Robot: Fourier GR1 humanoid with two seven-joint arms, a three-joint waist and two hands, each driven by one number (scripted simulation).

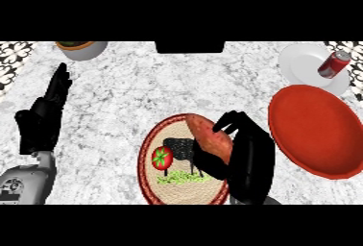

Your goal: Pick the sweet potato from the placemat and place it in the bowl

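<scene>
The sweet potato (211, 138), long and orange-brown, lies on the right side of the round placemat (170, 187), which has a red rim and a picture of a black animal. My right hand (249, 158) comes in from below and curls its fingers and thumb round the sweet potato's right side. The red bowl (315, 129) stands to the right of the placemat, apart from the hand. Far over on the left my left hand (44, 117) rests open, fingers pointing up.
A white plate (301, 60) with a red can (333, 64) on it stands at the back right. A small pot (81, 48) sits at the back left, and a dark block (189, 46) at the back middle.
</scene>
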